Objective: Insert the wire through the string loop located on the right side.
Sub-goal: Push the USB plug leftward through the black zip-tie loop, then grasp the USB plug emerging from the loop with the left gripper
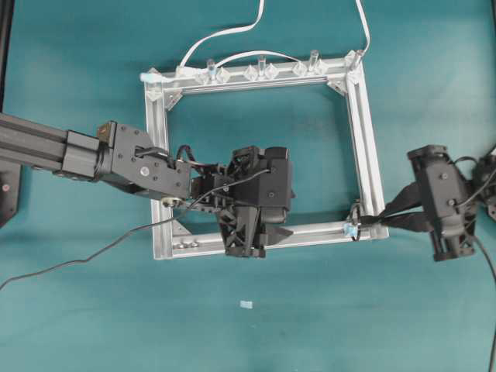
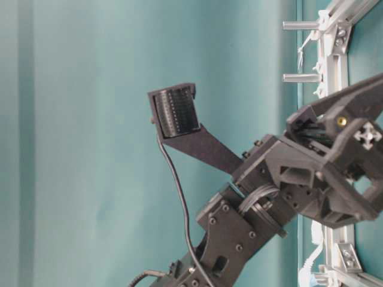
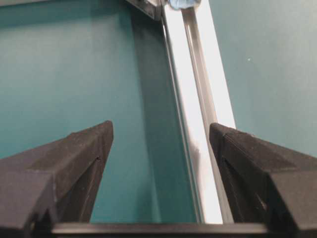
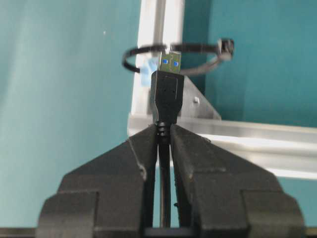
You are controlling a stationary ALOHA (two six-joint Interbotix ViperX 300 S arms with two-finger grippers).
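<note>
The wire's black plug (image 4: 166,96) with its metallic tip (image 4: 170,64) sticks out ahead of my right gripper (image 4: 164,131), which is shut on the wire just behind the plug. The tip sits right at the dark string loop (image 4: 198,48); its pale-blue tag (image 4: 146,74) lies against the aluminium frame (image 4: 148,29). Whether the tip is inside the loop I cannot tell. From overhead, the right gripper (image 1: 378,221) is at the frame's lower right corner, beside the string loop (image 1: 355,217). My left gripper (image 1: 246,246) hangs open over the frame's bottom rail (image 3: 198,124), holding nothing.
The frame (image 1: 364,139) lies mid-table. White flat cables (image 1: 225,35) and clear clips (image 1: 256,74) sit along its top rail. A black cable (image 1: 93,252) trails from the left wrist to the table's left edge. A small pale scrap (image 1: 246,304) lies below the frame.
</note>
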